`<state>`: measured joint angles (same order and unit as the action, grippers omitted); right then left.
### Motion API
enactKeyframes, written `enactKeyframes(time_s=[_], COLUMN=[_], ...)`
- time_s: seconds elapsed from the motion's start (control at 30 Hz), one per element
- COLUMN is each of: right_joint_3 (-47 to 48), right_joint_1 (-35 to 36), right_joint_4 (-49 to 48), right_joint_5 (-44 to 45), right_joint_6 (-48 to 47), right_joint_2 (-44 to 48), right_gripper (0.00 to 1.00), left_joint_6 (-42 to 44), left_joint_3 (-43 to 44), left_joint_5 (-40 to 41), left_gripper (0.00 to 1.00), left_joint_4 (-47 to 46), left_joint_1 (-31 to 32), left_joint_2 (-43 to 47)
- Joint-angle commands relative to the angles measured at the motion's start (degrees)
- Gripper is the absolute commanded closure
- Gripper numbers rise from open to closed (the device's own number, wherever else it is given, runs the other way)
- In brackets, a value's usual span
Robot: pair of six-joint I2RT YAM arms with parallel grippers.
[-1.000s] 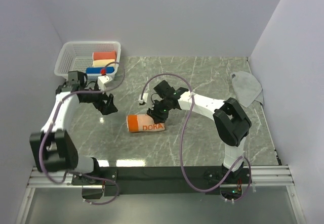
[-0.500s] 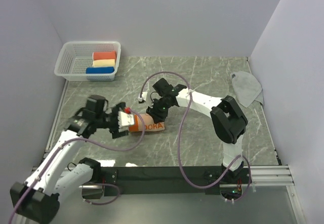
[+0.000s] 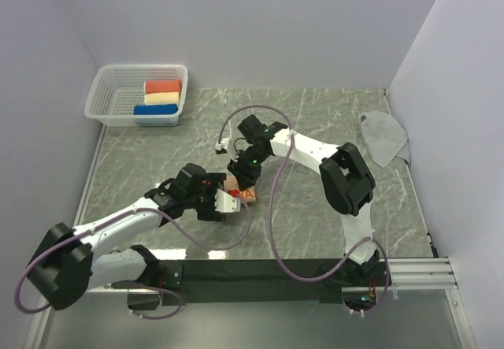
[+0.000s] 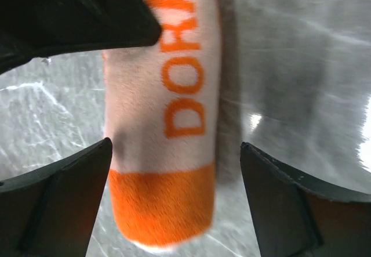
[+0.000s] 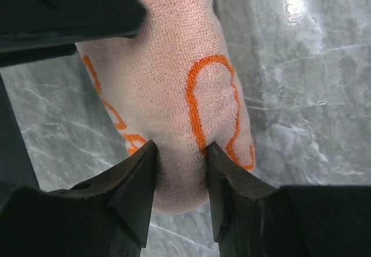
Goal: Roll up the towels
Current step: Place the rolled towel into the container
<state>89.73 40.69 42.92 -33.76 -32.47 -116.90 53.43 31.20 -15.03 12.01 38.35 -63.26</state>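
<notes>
**Orange towel at mid-tabletop, held at one end.** The orange towel [image 4: 165, 123] lies rolled near the middle of the marble tabletop [image 3: 142, 152]. Its "DORA" lettering faces up and its darker orange band closes one end.

Your right claw [image 5: 178, 149] pinches the pale end of the roll. Its fingers [image 5: 136, 176] dent the pile on both sides, a grip that probably keeps the wraps from springing loose.

Your left claw [image 4: 175, 148] is spread wide and straddles the banded end without being closed on it. It seems placed to take that end so that you can lift the roll by both ends.

The grey towel [image 3: 383, 138] lies unrolled and crumpled by the right wall, well apart from both arms. That one you have yet to roll.

The white basket [image 3: 98, 101] in the far left corner holds three small rolls, so it is a likely destination for this one.
</notes>
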Motion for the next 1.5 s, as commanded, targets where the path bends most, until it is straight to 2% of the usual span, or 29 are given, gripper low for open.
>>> enactKeyframes(time_s=[0.0, 0.17, 0.43, 0.67, 0.77, 0.87, 0.9, 1.0, 1.07, 1.17, 1.2, 1.27, 1.3, 1.33, 1.4, 1.43, 1.47], right_joint_3=[0.17, 2.37, 12.21, 18.71, 21.00, 22.93, 23.29, 23.73, 24.17, 24.70, 24.53, 22.78, 21.98, 21.37, 20.48, 20.31, 19.70], right_joint_1=[-0.25, -0.70, -3.77, -6.06, -6.23, -6.50, -6.50, -6.85, -7.29, -8.86, -9.65, -12.80, -13.96, -15.36, -19.13, -20.28, -21.34], right_joint_4=[8.84, 11.13, 19.48, 22.03, 21.77, 22.21, 22.12, 21.16, 20.46, 19.49, 18.70, 17.47, 16.07, 15.71, 15.71, 15.97, 16.14], right_joint_5=[-0.34, -1.48, -7.63, -8.78, -7.99, -7.55, -7.46, -7.73, -7.46, -6.41, -6.41, -7.02, -7.20, -7.29, -7.64, -7.99, -8.43], right_joint_6=[-0.49, -1.63, -2.07, 0.03, 1.79, 2.93, 3.02, 4.34, 5.74, 8.63, 9.52, 12.15, 12.95, 13.48, 14.80, 15.15, 15.33], right_joint_2=[-5.53, -7.72, -15.27, -20.12, -21.35, -22.75, -22.93, -22.76, -22.58, -21.09, -19.17, -16.01, -12.51, -10.82, -6.09, -4.58, -3.17], right_gripper=[0.56, 0.56, 0.57, 0.57, 0.57, 0.57, 0.57, 0.57, 0.56, 0.51, 0.49, 0.44, 0.43, 0.30, 0.28, 0.27, 0.16], left_joint_6=[1.06, 1.76, 5.01, 6.16, 7.83, 8.88, 8.80, 7.66, 6.60, 4.41, 3.62, 0.02, -1.56, -5.14, -9.81, -13.92, -15.88], left_joint_3=[-0.70, -0.71, 4.03, 7.38, 7.82, 8.70, 9.22, 13.17, 15.46, 16.70, 16.96, 18.01, 18.45, 19.85, 21.96, 25.11, 26.96], left_joint_5=[3.51, 3.60, -1.23, -5.01, -6.59, -7.74, -7.91, -8.79, -9.49, -9.41, -9.41, -10.02, -10.89, -11.68, -14.13, -15.28, -16.34], left_gripper=[0.03, 0.03, 0.18, 0.14, 0.15, 0.24, 0.33, 0.45, 0.46, 0.61, 0.70, 0.79, 0.87, 0.91, 0.99, 0.99, 0.99], left_joint_4=[-11.56, -16.05, -8.59, -3.40, -1.56, 0.46, 1.51, 6.79, 9.07, 11.89, 13.55, 15.40, 16.46, 18.55, 20.94, 23.99, 25.50], left_joint_1=[0.32, 0.32, -0.90, -5.56, -6.88, -7.23, -7.23, -7.58, -8.20, -8.81, -8.99, -9.95, -10.48, -11.01, -13.20, -14.26, -16.88], left_joint_2=[-3.60, -7.92, -15.73, -18.82, -19.35, -20.75, -22.15, -25.66, -26.90, -28.32, -28.32, -27.88, -27.09, -26.83, -26.47, -26.56, -26.82])
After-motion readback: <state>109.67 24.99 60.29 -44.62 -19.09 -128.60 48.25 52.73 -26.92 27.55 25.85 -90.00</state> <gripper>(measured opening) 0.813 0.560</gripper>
